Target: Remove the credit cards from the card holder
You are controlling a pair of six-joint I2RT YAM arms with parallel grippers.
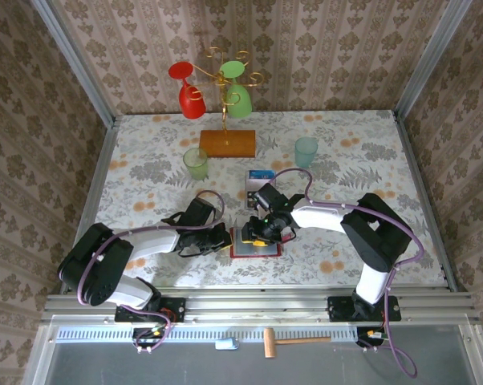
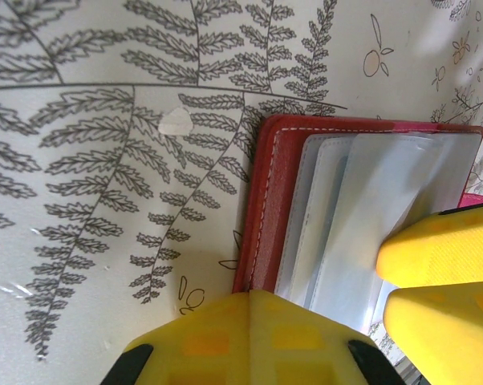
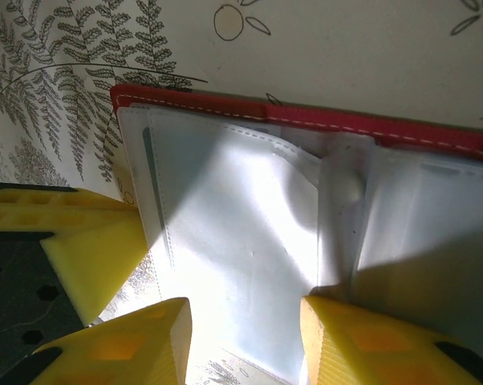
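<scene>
Where the near rail crosses the bottom of the top view, noted a wooden mallet [image 1: 278, 342] lying flat. Just above it, at lower centre of the frame, found the card holder [image 1: 257, 253] on the patterned table [image 1: 145, 192]: red, spread open and flat, inner side up.

Confirmed from the left wrist view as red with pale stitching along the rim, holding several clear to greyish plastic sleeves stacked like pages. Seen from the right wrist view with the sleeves glaring white under the light and one pocket lip curled up near the centre fold. Could not make out any card inside them.

Recorded the left gripper [image 1: 227, 238] at the card holder's left edge, fingers together, tip at the red rim. Cannot tell whether anything is pinched there. Recorded the right gripper [image 1: 257, 237] reaching over the card holder from the upper right, fingers [image 3: 121, 345] apart with a sleeve lying between them.

Further up the frame, just beyond the card holder and apart from it, found a blue-and-white card [image 1: 260, 176] flat on the table. Beyond that, logged a green cup [image 1: 196, 164] left of centre and a teal cup [image 1: 306, 151] right of centre. Near the back wall, logged a wooden-based stand [image 1: 227, 143] with a red glass [image 1: 190, 95] and a green glass [image 1: 238, 95] hanging upside down.
</scene>
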